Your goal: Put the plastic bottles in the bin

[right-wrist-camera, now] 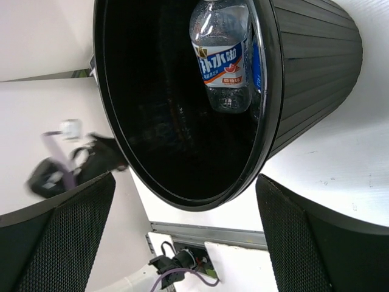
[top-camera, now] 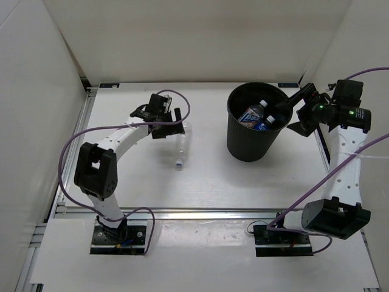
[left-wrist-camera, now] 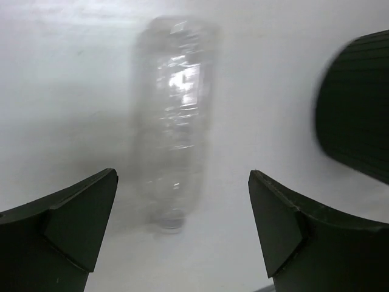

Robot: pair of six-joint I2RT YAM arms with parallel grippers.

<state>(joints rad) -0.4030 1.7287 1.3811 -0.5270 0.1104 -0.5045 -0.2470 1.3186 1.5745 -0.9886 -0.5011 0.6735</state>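
Observation:
A plain clear plastic bottle (top-camera: 183, 146) lies on the table left of the round black bin (top-camera: 234, 137). It shows blurred in the left wrist view (left-wrist-camera: 173, 121), cap at the bottom of the picture. My left gripper (top-camera: 176, 121) is open and empty just above its far end; the fingers (left-wrist-camera: 67, 225) stand wide apart. Two clear bottles with blue labels (top-camera: 256, 115) lie inside the bin; one shows in the right wrist view (right-wrist-camera: 223, 58). My right gripper (top-camera: 293, 109) is open and empty at the bin's right rim (right-wrist-camera: 182, 198). No green bottle is in view.
White walls enclose the table on the left, back and right. A metal rail (top-camera: 200, 213) runs along the table's near edge. The bin's side (left-wrist-camera: 355, 115) shows at the right of the left wrist view.

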